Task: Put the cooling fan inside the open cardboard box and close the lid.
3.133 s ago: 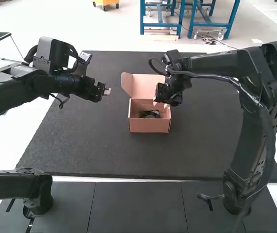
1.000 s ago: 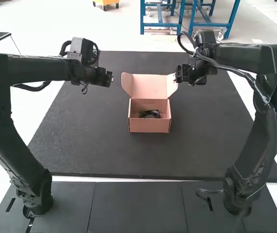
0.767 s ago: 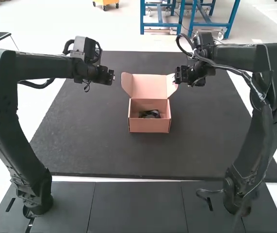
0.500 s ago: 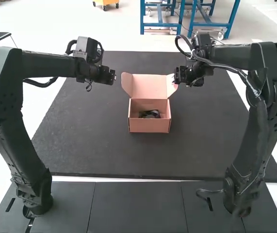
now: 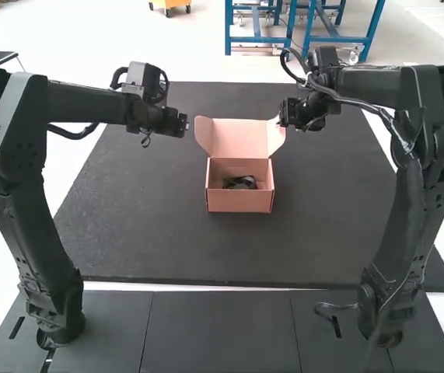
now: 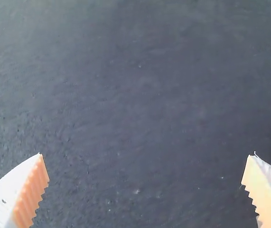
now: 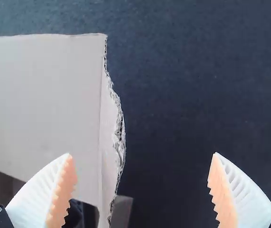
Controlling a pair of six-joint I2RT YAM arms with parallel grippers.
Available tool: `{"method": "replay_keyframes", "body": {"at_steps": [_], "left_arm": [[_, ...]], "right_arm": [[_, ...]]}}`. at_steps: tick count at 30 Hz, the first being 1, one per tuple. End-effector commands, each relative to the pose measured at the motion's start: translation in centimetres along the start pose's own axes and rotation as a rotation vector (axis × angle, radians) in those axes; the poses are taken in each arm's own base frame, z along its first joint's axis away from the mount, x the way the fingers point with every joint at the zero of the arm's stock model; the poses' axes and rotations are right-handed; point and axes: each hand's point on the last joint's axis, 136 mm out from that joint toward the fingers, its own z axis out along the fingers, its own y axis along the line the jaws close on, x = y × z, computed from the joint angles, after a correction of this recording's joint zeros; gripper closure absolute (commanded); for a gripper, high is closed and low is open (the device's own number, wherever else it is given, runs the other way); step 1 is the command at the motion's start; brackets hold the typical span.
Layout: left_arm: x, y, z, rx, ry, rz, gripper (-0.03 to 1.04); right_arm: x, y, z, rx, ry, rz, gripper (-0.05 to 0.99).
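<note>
- High view: the cooling fan [image 5: 241,183], a dark shape, lies on the floor of the cardboard box [image 5: 239,199], and nothing grips it.
- The box sits on the black mat [image 5: 128,217], roughly midway between the two arms, with its top open.
- Its lid [image 5: 233,138] stands up from the far wall, with a small flap sticking out at each upper corner.
- The right claw [image 5: 285,116] hangs just beside the lid's right flap, at about the height of the lid's top edge.
- Right wrist view: the right claw [image 7: 142,156] is spread wide and holds nothing. The ragged side edge of the lid [image 7: 45,95] lies between its white ribbed fingers [image 7: 230,190]; I cannot tell whether a finger touches it.
- The left claw [image 5: 183,124] hangs near the lid's left flap, a little apart from it.
- Left wrist view: the left claw [image 6: 144,159] is also spread wide and empty, with mat below it and a sliver of cardboard at the edge.
</note>
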Motion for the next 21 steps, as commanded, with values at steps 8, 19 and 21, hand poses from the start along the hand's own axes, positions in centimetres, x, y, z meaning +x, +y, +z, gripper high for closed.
{"method": "replay_keyframes", "body": {"at_steps": [8,19,21], "left_arm": [[-2.7,-3.8,-0.7,0.105,-0.061,-0.006,0.05],[-2.5,-5.0,-0.9,0.174,-0.047,-0.04,0.05],[-2.5,-5.3,-1.1,0.201,-0.045,-0.06,0.05]], "right_arm": [[-1.3,1.1,-0.4,-0.032,-0.021,-0.004,0.38],[-1.2,1.4,-0.5,-0.043,-0.015,-0.005,0.4],[-1.2,1.4,-0.5,-0.045,-0.013,-0.005,0.4]]}}
